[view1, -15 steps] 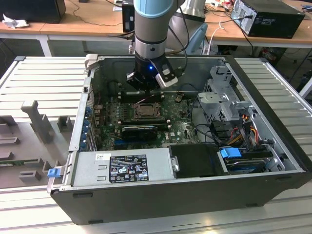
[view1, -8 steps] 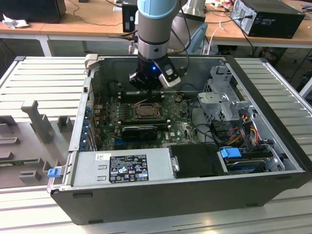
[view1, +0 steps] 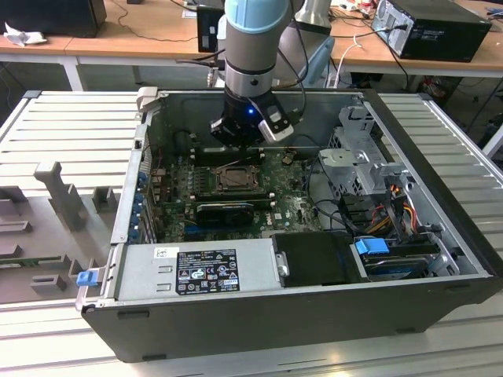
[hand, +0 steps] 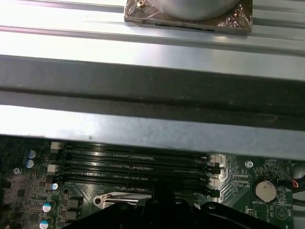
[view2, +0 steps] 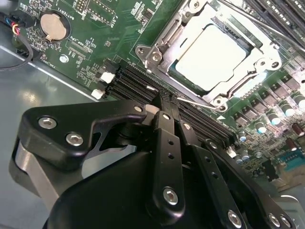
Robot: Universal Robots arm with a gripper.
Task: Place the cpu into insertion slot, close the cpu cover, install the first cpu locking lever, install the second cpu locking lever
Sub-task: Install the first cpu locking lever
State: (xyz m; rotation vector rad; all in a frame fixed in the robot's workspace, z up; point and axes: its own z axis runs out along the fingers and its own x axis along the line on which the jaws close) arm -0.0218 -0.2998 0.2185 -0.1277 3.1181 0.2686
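The cpu (view2: 215,53) lies in the slot (view2: 178,28) under the closed cover (view2: 187,82). The hand (view2: 164,98), fingers together, hovers at the socket's 12 o'clock side in the exterior view.

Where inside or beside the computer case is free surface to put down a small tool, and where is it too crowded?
Free: the ribbed metal table on the exterior view's left of the case, and the strip on its right. The flat power supply top is also bare. Crowded: the green board around the cpu, under the end effector, and the drive cage with its cables.

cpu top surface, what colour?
Pale silver-grey, almost white under the light. The cpu shows best in the second wrist view, seated under the cpu cover.
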